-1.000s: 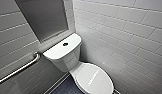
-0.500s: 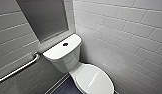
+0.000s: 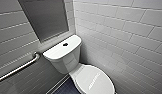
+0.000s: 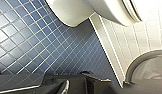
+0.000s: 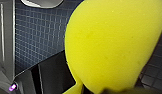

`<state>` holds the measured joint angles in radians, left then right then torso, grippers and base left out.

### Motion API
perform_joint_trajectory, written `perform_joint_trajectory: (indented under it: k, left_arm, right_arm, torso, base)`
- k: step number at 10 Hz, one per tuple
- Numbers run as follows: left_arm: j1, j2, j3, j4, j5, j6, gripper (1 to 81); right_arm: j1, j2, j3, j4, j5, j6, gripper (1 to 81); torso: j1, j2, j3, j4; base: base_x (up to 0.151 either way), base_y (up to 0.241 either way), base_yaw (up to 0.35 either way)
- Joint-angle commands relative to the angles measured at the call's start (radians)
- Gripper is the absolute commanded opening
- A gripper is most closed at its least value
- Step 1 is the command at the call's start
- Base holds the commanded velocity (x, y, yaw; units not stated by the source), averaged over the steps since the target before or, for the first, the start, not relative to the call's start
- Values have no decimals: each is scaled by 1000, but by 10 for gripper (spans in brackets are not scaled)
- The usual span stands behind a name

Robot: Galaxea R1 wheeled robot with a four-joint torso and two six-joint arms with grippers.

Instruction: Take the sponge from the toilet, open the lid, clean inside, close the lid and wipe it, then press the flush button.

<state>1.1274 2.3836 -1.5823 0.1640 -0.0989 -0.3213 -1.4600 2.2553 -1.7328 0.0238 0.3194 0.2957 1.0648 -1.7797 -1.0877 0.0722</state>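
Yellow foam crowds my right wrist view: the sponge [image 5: 112,42], thick and rounded, is pinched at its lower end in my right gripper [image 5: 114,91] and hangs above the dark blue tiled floor [image 5: 37,37], touching nothing else that I can see. The sponge hides most of the jaws, but it sits clamped between them.

My left gripper [image 4: 75,86] hangs low over the same blue floor, near the foot of the toilet, just beside the pale skirting where floor meets white wall. Whether it is wide or narrow I cannot tell.

From my head view the toilet [image 3: 69,62] stands in the corner of two white tiled walls [image 3: 122,32]. The lid [image 3: 94,80] lies down flat over the bowl, glossy, with nothing on it. Behind it the tank [image 3: 59,53] has a flat top with a small dark flush button [image 3: 65,44] near its middle. A grey panel [image 3: 45,17] is set in the wall above the tank, and a metal grab bar [image 3: 19,68] runs slantwise along the wall beside the toilet.
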Motion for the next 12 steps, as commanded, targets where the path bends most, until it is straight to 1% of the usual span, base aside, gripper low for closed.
perform_joint_trajectory:
  k: [1,2,3,4,6,7,9,10,12]
  left_arm:
    - [-140,-15,25,0,76,-50,811]
    - [-183,22,4,0,146,-83,811]
    - [-218,49,-4,0,194,-99,811]
    - [-247,69,-4,0,218,-108,811]
    - [-287,100,1,0,249,-142,811]
    - [-301,120,1,0,251,-156,811]
    - [-323,161,-4,-1,261,-162,811]
    - [-332,178,-5,-1,281,-162,811]
    - [-353,201,-5,0,295,-174,811]
  right_arm:
    - [-17,-12,-25,-22,-45,-3,10]
    - [-20,15,-51,-22,-46,-3,10]
    - [-26,37,-71,-24,-46,-4,10]
    - [-30,49,-77,-25,-46,-4,10]
    - [-35,51,-79,-36,-46,-3,10]
    - [-37,51,-80,-38,-46,-3,10]
    - [-44,57,-82,-44,-46,-3,10]
    - [-46,59,-82,-45,-46,-3,10]
    - [-46,59,-82,-47,-46,-3,10]
  torso:
    - [0,0,0,0]
    - [0,0,0,0]
    - [0,0,0,0]
    - [0,0,0,0]
    - [0,0,0,0]
    - [0,0,0,0]
    - [0,0,0,0]
    - [0,0,0,-24]
    - [0,0,0,-52]
  base:
    - [0,0,0]
    - [0,0,0]
    - [0,0,0]
    - [0,0,0]
    - [0,0,0]
    - [0,0,0]
    - [0,0,0]
    - [0,0,0]
    - [0,0,0]
